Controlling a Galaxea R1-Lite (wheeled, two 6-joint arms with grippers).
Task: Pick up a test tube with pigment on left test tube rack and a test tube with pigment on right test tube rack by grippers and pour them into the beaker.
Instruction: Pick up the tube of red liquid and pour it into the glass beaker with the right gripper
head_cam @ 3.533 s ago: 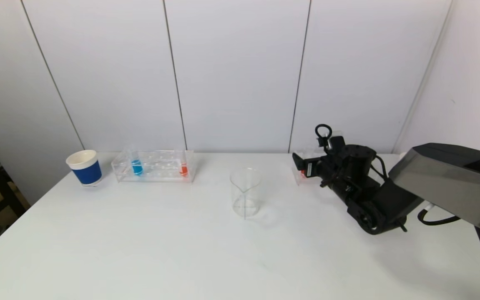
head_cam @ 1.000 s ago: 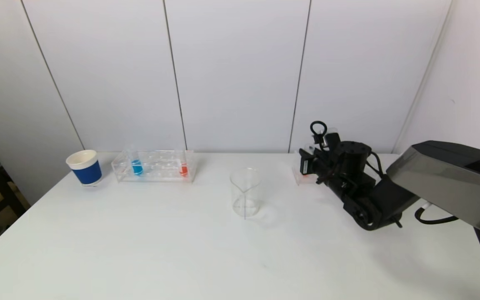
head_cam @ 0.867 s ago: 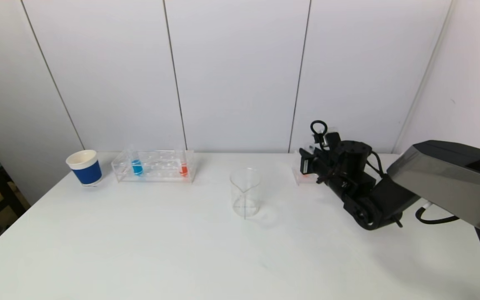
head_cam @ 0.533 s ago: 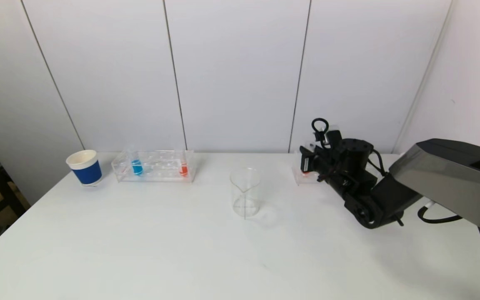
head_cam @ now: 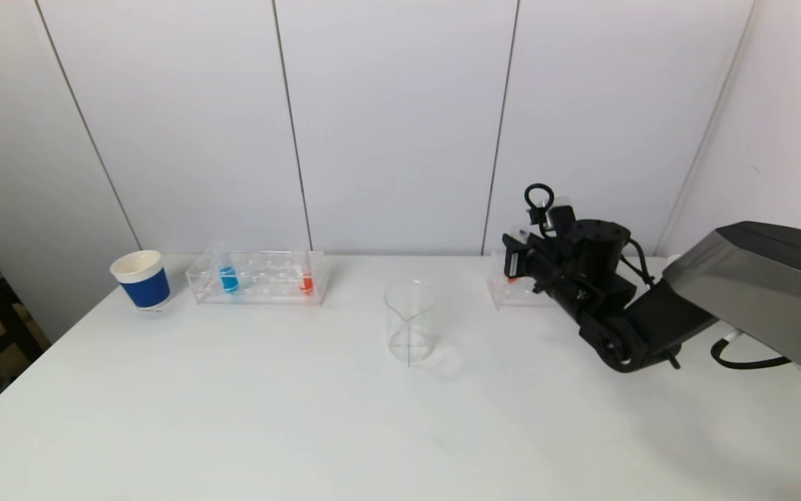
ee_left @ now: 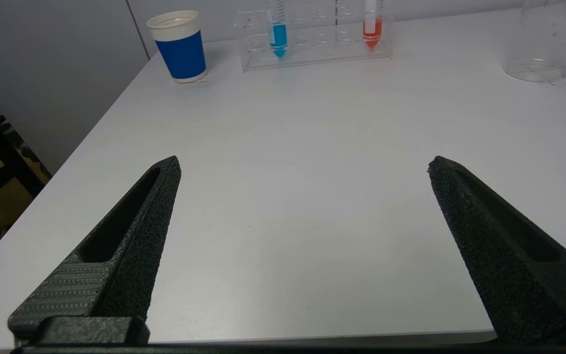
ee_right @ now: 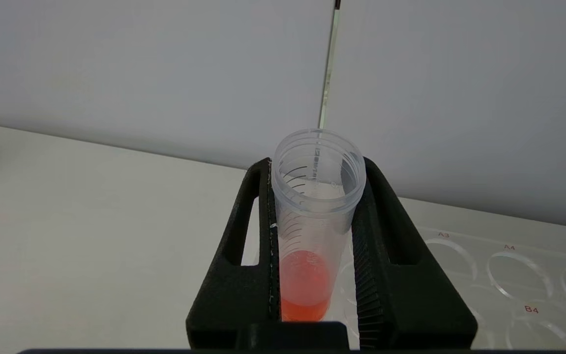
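Broadly, the white desk (head_cam: 233, 417) carries everything: the right arm reaches in over its far right side, the left test tube rack (head_cam: 257, 278) sits at far left beside a blue paper cup (head_cam: 141, 280), and the empty beaker (head_cam: 409, 321) stands upright between the two racks, well apart from both.

The right test tube rack (head_cam: 511, 293) is largely hidden behind the right gripper (ee_right: 314, 196) in the head view; the wrist view shows its lettered holes just below and beside the gripper. That gripper is clenched on a clear test tube (ee_right: 314, 211) with orange-red pigment pooled in its bottom, mouth open and facing up, the tube roughly upright between the ribbed fingers (ee_right: 376, 275). Whether its tip has fully cleared the rack, I cannot tell.

The left gripper (ee_left: 302, 167) hangs over the near left part of the desk with its jaws spread wide and nothing between them — the blue tube (ee_left: 278, 29) and the red tube (ee_left: 371, 27) stand in the left rack, far ahead of it.

Risks, as I judge them: if the tip is not clear of its hole, a sideways move could drag or tip the light acrylic rack. The tube is smooth plastic — a tilt toward the beaker could let it slip or rotate in the grip. It is uncapped, so tilting early would spill pigment on the desk.
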